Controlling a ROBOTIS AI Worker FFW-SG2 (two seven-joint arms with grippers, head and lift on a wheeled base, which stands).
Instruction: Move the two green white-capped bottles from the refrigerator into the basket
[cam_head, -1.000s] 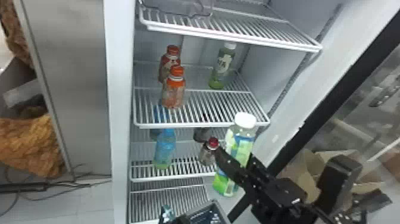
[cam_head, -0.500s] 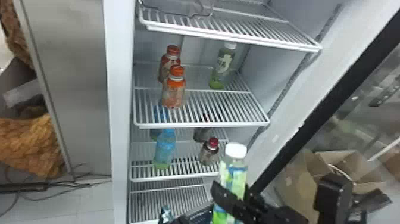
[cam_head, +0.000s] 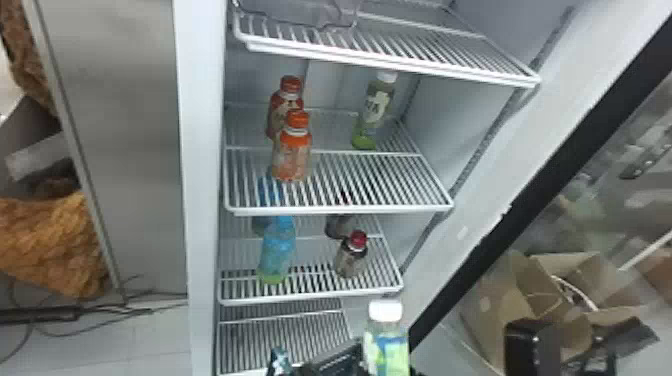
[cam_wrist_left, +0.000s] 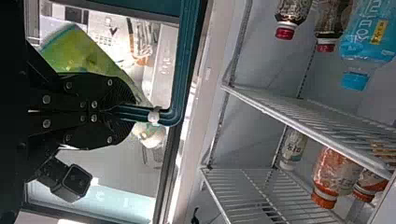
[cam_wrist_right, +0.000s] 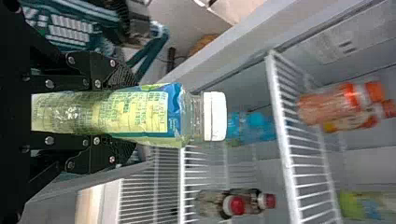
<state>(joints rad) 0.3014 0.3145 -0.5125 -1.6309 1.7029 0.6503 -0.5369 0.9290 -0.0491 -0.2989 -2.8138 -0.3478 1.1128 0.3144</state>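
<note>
Fingers of the black right gripper (cam_head: 532, 345) are holding a green, white-capped plastic bottle (cam_head: 387, 345) upright, folks; the black left gripper (cam_head: 300, 370) is pinching the teal plastic basket handle (cam_wrist_left: 187, 51), while another slim green white-capped bottle (cam_head: 375, 111) is standing on a white wire shelf (cam_head: 340, 210).

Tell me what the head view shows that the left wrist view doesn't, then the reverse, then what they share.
Head view: a grey metal panel, an orange-brown heap, and a clear bin on the upper shelf.
Left wrist view: the left pincer closed on the basket's teal rim, and a white tie.
Both: wire shelves, two orange-capped bottles, a blue bottle, a red-capped bottle, and a green white-capped bottle on a shelf.
</note>
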